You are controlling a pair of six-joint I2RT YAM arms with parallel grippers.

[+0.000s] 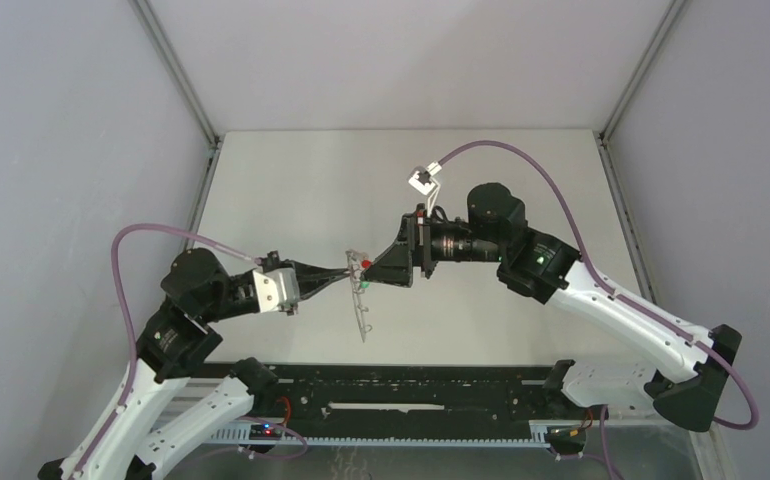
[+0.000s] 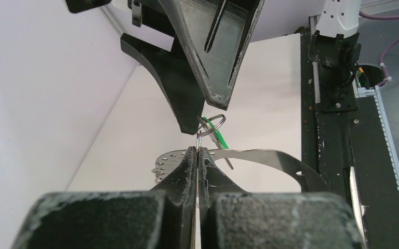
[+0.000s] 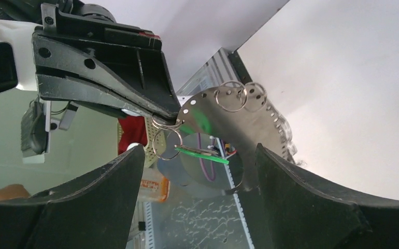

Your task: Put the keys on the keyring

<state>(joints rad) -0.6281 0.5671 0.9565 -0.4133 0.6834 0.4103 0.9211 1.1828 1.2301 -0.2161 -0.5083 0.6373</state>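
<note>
While the left end effector (image 2: pixel 197 153) pinches shut on a small wire ring of the curved, hole-punched silver metal keyring (image 3: pixel 239 124) over the pale desk (image 1: pixel 291 180), we judge the green-headed silver key (image 2: pixel 221 139) to be hanging from it. The right end effector (image 3: pixel 200 151) gapes wide, gripping nothing. The red-headed key (image 3: pixel 132 129) is half hidden, and we cannot tell whether it is threaded.

Top view: we look from above and behind the arm bases, steeply down onto the pale grey desk (image 1: pixel 291 180), far off. Left wrist view: we look along the black left end effector (image 2: pixel 197 151), very close, toward the black right end effector (image 2: pixel 206 115). Right wrist view faces the left end effector. Both wrist views share the curved shiny holed metal plate (image 2: pixel 270 158) and small silver wire ring (image 2: pixel 223 122).
</note>
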